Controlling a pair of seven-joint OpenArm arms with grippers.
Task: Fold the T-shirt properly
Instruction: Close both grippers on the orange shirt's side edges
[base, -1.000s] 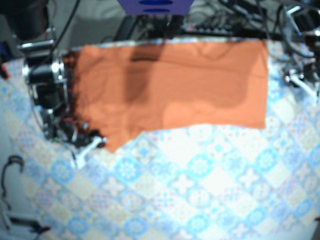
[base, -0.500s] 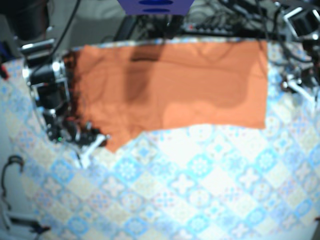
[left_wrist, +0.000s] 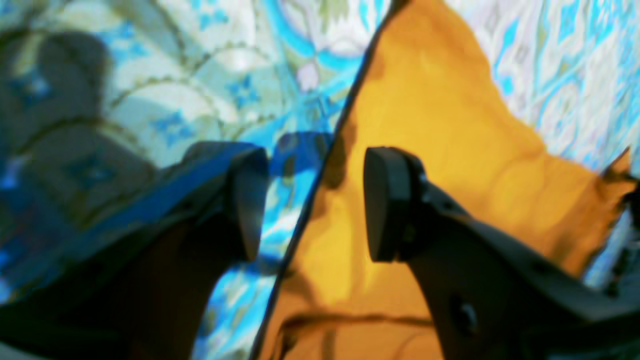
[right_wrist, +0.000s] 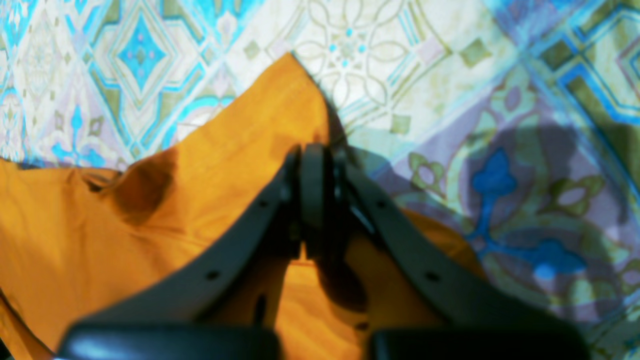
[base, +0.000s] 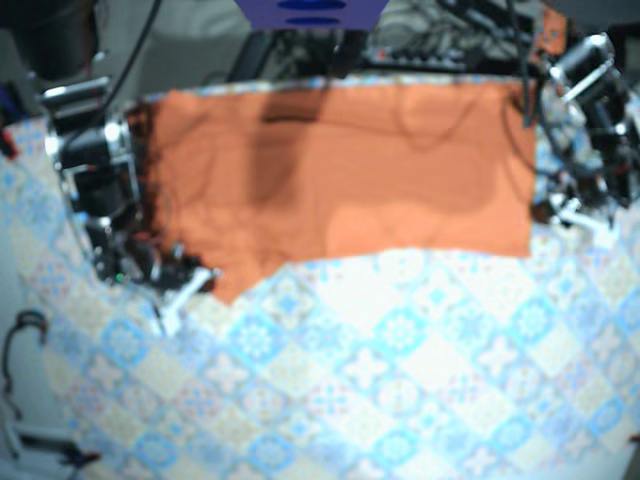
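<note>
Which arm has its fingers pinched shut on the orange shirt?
The right gripper, shut on a pointed corner of the T-shirt; the left gripper has its fingers apart, astride the cloth's edge.

Our orange shirt (base: 340, 170) spread flat on the patterned tablecloth (base: 400, 380)
We see the right gripper (base: 190, 283) at its near corner, the left gripper (base: 570, 212) just beside its opposite edge
</note>
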